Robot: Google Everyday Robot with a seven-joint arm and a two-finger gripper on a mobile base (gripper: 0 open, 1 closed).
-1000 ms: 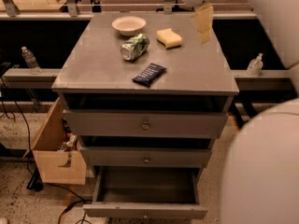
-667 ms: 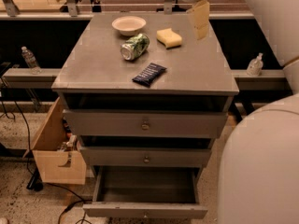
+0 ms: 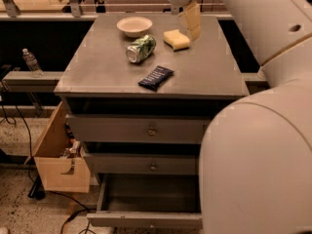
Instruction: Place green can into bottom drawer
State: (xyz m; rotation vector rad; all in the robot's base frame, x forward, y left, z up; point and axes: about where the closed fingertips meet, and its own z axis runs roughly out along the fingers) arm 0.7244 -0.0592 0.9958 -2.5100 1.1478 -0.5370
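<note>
The green can (image 3: 141,48) lies on its side on the grey cabinet top (image 3: 204,72), in front of a white bowl. My gripper (image 3: 183,13) hangs over the back of the cabinet top, above and to the right of the can, over a yellow sponge. It is open and empty, with one tan finger (image 3: 192,21) pointing down. The bottom drawer (image 3: 146,219) is pulled out and open at the foot of the cabinet. The two upper drawers are shut.
A white bowl (image 3: 134,26), a yellow sponge (image 3: 176,39) and a dark blue snack packet (image 3: 156,77) also lie on the cabinet top. A cardboard box (image 3: 58,165) stands left of the cabinet and a water bottle (image 3: 31,62) on a left rail. My arm's white body (image 3: 258,155) fills the right side.
My gripper has moved a little to the left over the back of the cabinet top. The can and the other things have not moved.
</note>
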